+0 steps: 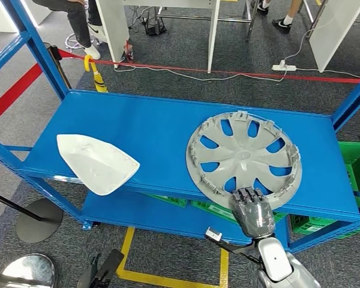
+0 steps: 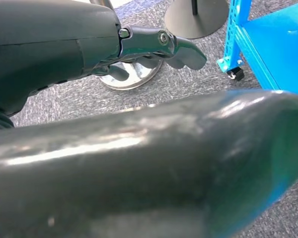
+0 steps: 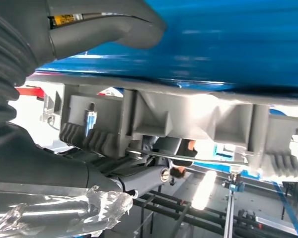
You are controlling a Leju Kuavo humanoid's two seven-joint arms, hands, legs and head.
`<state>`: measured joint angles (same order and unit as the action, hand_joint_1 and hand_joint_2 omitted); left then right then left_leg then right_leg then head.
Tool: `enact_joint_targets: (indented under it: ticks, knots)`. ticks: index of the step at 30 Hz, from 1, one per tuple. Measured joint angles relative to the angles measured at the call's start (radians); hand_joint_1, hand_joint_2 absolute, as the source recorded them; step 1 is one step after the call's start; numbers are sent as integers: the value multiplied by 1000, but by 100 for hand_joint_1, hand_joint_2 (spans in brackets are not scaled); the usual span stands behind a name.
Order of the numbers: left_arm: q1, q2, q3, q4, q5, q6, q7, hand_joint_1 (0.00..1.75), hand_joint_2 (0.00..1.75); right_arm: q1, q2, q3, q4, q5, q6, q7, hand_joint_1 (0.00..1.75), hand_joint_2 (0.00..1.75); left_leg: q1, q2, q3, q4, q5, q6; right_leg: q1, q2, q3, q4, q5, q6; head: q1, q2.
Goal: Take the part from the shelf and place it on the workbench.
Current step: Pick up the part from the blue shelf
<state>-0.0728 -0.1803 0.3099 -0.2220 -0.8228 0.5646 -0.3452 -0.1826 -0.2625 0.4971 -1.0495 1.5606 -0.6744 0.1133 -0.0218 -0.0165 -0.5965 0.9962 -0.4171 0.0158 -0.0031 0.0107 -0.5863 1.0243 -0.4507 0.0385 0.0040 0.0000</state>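
— Where was the part?

— The grey wheel cover (image 1: pixel 244 159) lay flat on the blue shelf (image 1: pixel 155 138), right of centre in the head view, its near rim overhanging the shelf's front edge. A white shell-shaped panel (image 1: pixel 96 163) lay well apart from it at the left of the frame.

— And the right hand?

— The right hand (image 1: pixel 252 211) was at the cover's near rim, lower right of centre, its dark fingers (image 1: pixel 247 194) pressed together and lying over the top of the rim. In the right wrist view the thumb (image 3: pixel 106 27) sat on one side of the rim (image 3: pixel 159 116) and the fingers on the other, so it held the cover's edge.

— The left hand?

— The left hand (image 2: pixel 140 49) hung above grey carpet (image 2: pixel 200 64), its fingers curled loosely with nothing in them, near a round metal base (image 2: pixel 134 79).
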Motion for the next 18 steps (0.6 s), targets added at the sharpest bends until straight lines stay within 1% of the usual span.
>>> enact_joint_targets:
  ticks: [4, 13, 18]
  knots:
    - [-1, -1, 0, 0, -4, -1, -2, 0, 0, -5, 0, 0, 0, 0, 0, 12, 175, 175, 0, 0, 0, 0, 0, 0, 0, 0, 0, 0, 0, 0, 0, 0]
    - [-5, -18, -1, 0, -17, -2, 5, 0, 0, -3, 0, 12, 0, 0, -4, 91, 175, 175, 0, 0, 0, 0, -1, 1, 0, 0, 0, -1, 0, 0, 0, 0]
    - [-5, -19, -1, 0, -18, -3, 8, 0, 0, -4, 0, 21, 0, 0, -4, 100, 175, 175, 0, 0, 0, 0, 0, 1, 0, 0, 0, -1, 0, 0, 0, 0]
